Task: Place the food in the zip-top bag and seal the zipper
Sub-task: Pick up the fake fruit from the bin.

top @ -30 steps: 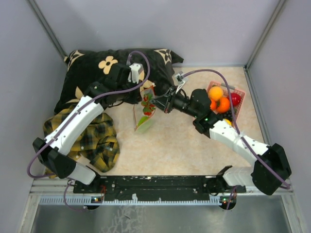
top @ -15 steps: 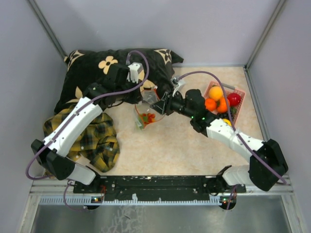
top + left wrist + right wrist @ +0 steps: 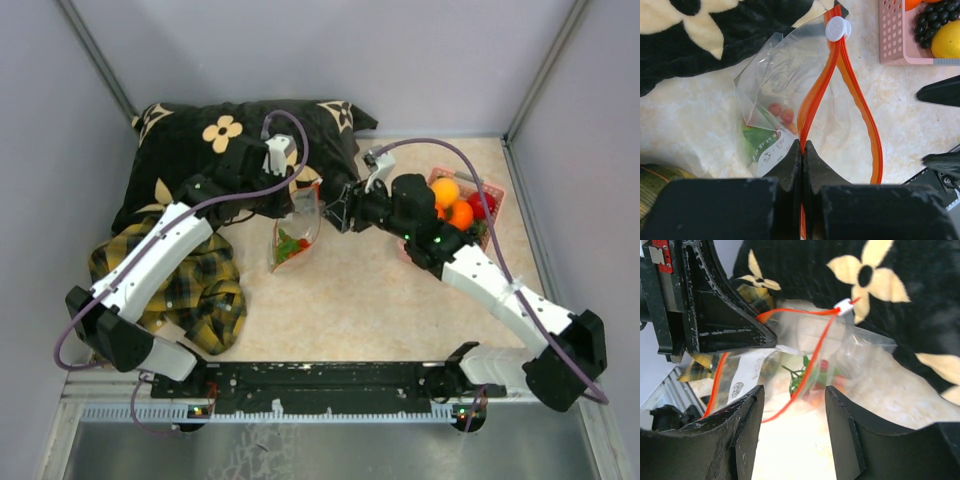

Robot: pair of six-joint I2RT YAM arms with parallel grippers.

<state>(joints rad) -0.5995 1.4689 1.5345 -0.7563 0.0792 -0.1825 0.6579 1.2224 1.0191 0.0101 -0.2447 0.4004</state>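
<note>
1. Your table (image 3: 370,300) is a pale, mottled surface. Along its far left side lies a black pillow (image 3: 200,150) with cream flowers, and a yellow-black plaid cloth (image 3: 205,290) is bunched up nearer the left arm's base.
2. The pink basket (image 3: 497,190) sits at the far right. It holds three oranges (image 3: 444,192), a red apple (image 3: 484,203), a dark grape bunch (image 3: 930,22) and a yellow lemon (image 3: 946,42).
3. The zip-top bag (image 3: 293,235) is in the middle of the table, just in front of the pillow and between your two grippers. Its mouth gapes, with the two sides of the zipper (image 3: 801,131) bowed apart.
4. Your left gripper (image 3: 802,150) is pinched tight on one side of the zipper at the bag's mouth.
5. Your right gripper (image 3: 792,395) is just beside the bag on the basket side. Its fingers are spread apart and have hold of nothing.
6. A green piece (image 3: 754,140) and a few small red bits (image 3: 780,112) lie in the bottom of the bag.
7. The white slider (image 3: 838,28) sits at the far end of the zipper, by the pillow.
</note>
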